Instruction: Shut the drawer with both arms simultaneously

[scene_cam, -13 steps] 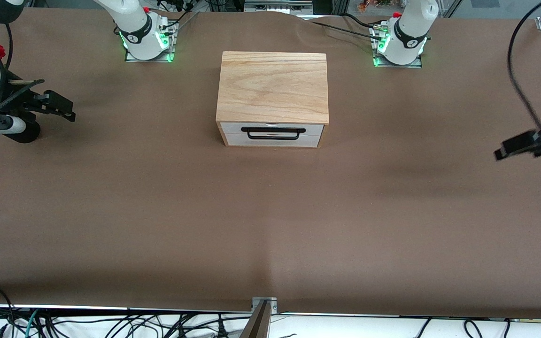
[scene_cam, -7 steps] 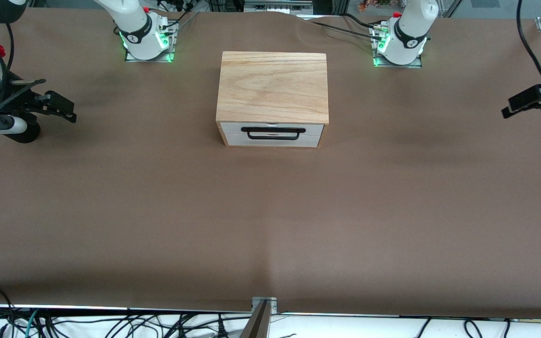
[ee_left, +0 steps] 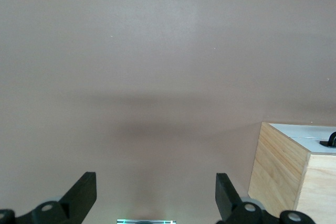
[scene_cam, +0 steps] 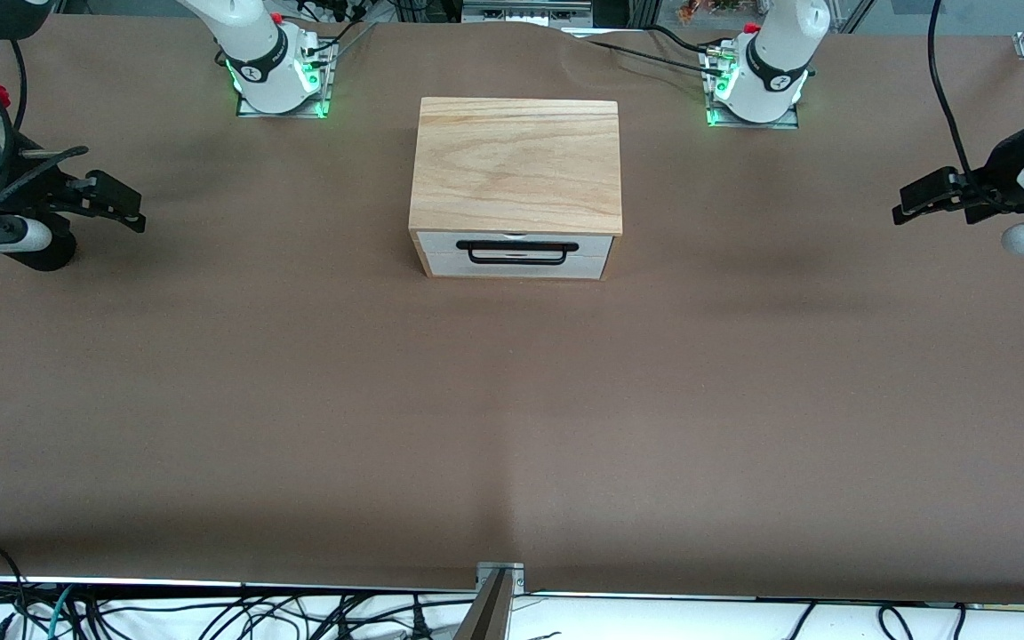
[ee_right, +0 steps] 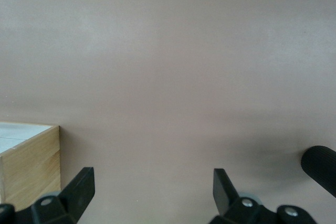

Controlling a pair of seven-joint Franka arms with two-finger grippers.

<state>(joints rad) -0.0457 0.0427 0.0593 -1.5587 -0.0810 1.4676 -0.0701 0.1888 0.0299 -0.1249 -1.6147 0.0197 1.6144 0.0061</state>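
The light-wood box [scene_cam: 516,164] stands mid-table between the two arm bases. Its drawer [scene_cam: 574,260] faces the front camera, with the white panel and black bar handle [scene_cam: 516,246] about flush with the box's front. My right gripper [scene_cam: 125,206] hovers open over bare table at the right arm's end, well apart from the box. My left gripper [scene_cam: 908,206] hovers open over the table at the left arm's end, also apart. In each wrist view the open gripper [ee_left: 156,195] [ee_right: 152,190] frames only tabletop, with a corner of the box [ee_left: 286,174] [ee_right: 31,163] to one side.
Brown cloth covers the whole table [scene_cam: 512,418]. The arm bases [scene_cam: 276,76] [scene_cam: 756,84] stand either side of the box at the table's edge farthest from the front camera. A black cable [scene_cam: 943,98] hangs above the left gripper. Cables lie along the near edge.
The left gripper has swung away from the front camera and inward toward the box, with more of its white wrist now showing. The right arm has barely moved. The drawer looks unchanged.
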